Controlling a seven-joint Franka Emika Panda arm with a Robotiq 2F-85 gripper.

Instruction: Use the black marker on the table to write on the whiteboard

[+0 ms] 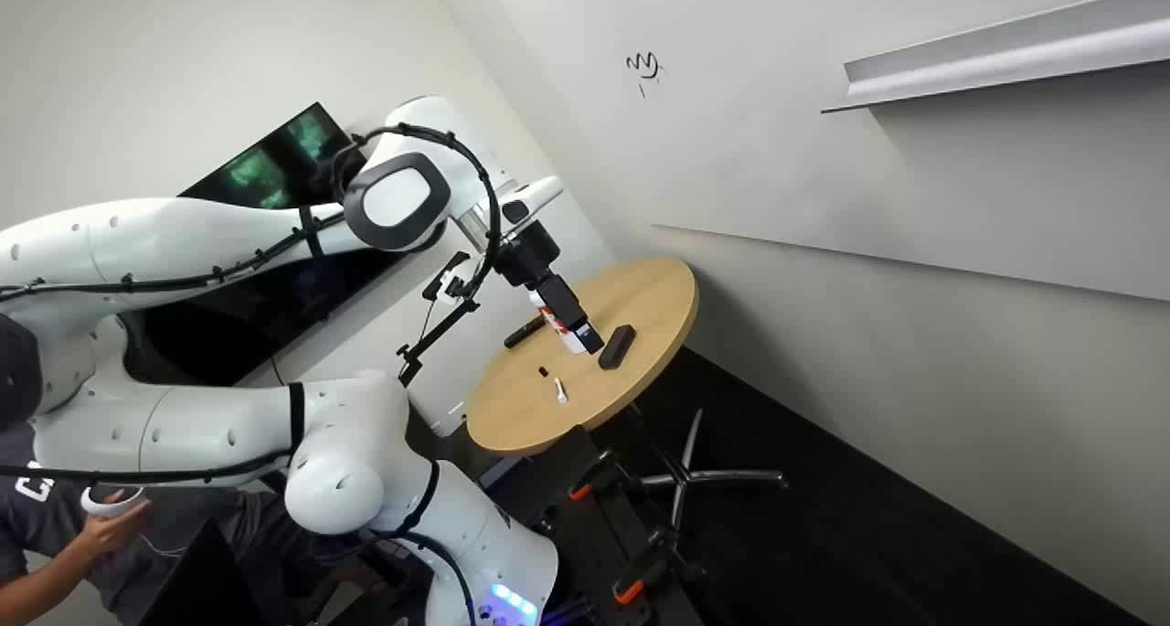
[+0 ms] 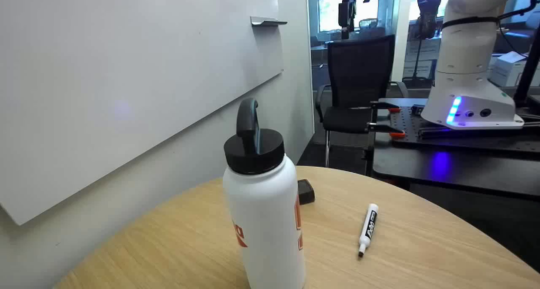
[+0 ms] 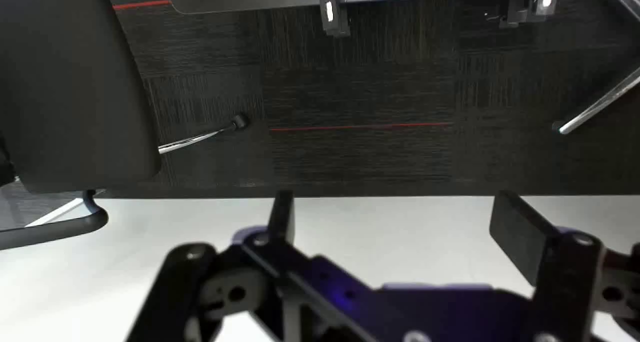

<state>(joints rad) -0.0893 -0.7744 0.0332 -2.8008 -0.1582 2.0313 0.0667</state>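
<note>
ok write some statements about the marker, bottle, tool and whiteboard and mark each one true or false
1. The marker lies on the table, apart from the bottle. True.
2. The marker is black all over. False: it is mostly white.
3. The bottle is lying on its side. False: it stands upright.
4. In the wrist view, the tool is open. True.
5. The tool is gripping the marker. False: it holds nothing.
6. The whiteboard has black scribbles on it. True.
</note>
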